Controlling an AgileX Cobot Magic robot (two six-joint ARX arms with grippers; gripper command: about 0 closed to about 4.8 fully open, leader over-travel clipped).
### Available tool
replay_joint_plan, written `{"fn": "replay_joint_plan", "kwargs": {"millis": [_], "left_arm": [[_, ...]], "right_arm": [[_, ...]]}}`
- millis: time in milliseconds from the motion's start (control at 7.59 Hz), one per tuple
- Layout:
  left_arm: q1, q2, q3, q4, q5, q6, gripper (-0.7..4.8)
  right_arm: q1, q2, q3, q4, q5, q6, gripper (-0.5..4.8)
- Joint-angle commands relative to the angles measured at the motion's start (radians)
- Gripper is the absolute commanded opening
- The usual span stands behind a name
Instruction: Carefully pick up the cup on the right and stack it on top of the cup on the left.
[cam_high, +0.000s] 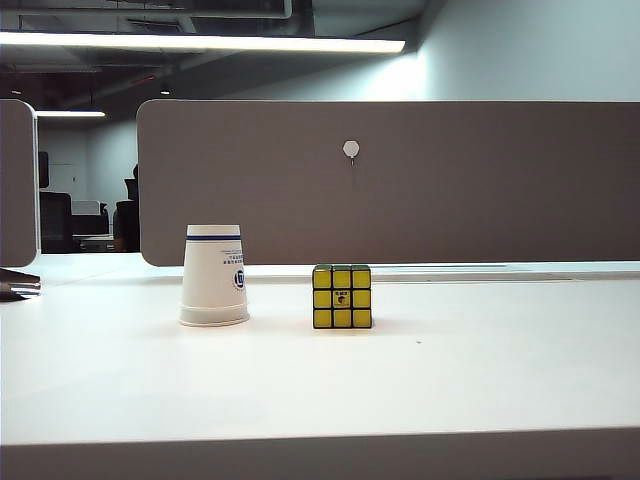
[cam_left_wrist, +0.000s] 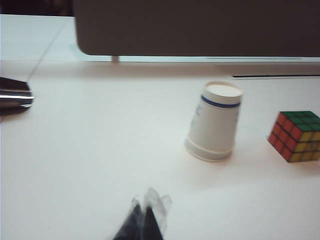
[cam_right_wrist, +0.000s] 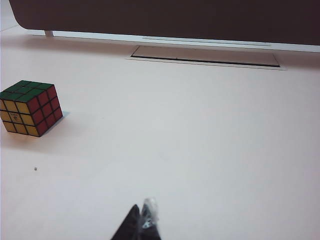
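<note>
One white paper cup shape (cam_high: 214, 275) with a blue band stands upside down on the table, left of the middle; the left wrist view also shows the cup (cam_left_wrist: 214, 122). Its bottom rim looks stepped, and I cannot tell whether it is one cup or two stacked. No separate cup on the right shows in any view. My left gripper (cam_left_wrist: 145, 210) hovers over bare table short of the cup, shut and holding nothing. My right gripper (cam_right_wrist: 141, 215) is shut too, over bare table well away from the cup. Neither gripper appears in the exterior view.
A colour cube (cam_high: 342, 296) sits just right of the cup, seen as the cube (cam_left_wrist: 297, 136) and the cube (cam_right_wrist: 30, 108) from the wrists. A grey partition (cam_high: 400, 180) closes the back. A dark shiny object (cam_high: 15, 285) lies at the table's left edge.
</note>
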Motion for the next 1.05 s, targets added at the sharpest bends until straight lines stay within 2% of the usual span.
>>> {"fn": "replay_joint_plan", "kwargs": {"millis": [132,264,1055], "left_arm": [[0.0,0.0,0.001,0.089,0.084,0.017,-0.06],[0.0,0.0,0.001,0.124,0.089,0.017,-0.07],[0.0,0.0,0.002,0.131,0.088,0.016,-0.06]], "right_arm": [[-0.001,-0.002,0.001,0.025,0.002,-0.002,0.0],[-0.001,-0.002,0.001,0.026,0.002,-0.002,0.0],[-0.001,-0.002,0.001,-0.02,0.002,-0.003,0.0]]}}
